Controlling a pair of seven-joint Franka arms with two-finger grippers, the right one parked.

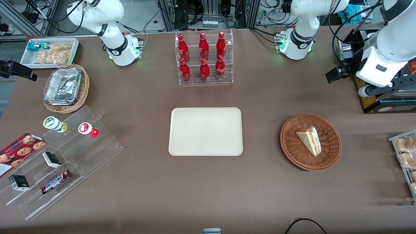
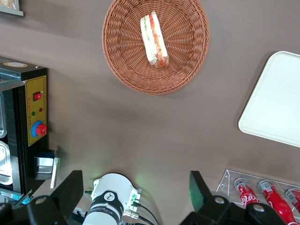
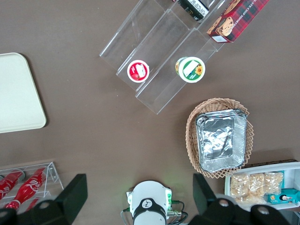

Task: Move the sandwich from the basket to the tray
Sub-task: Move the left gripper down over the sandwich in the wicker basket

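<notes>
The sandwich lies on its side in the round wicker basket, which sits on the brown table toward the working arm's end. The cream tray lies flat beside the basket, near it but not touching, with a clear rack of red cola bottles farther from the front camera. The pincer hangs high above the table with its fingers spread apart, gripping nothing.

tray cut off at edge, gripper jaws partly cropped
</notes>
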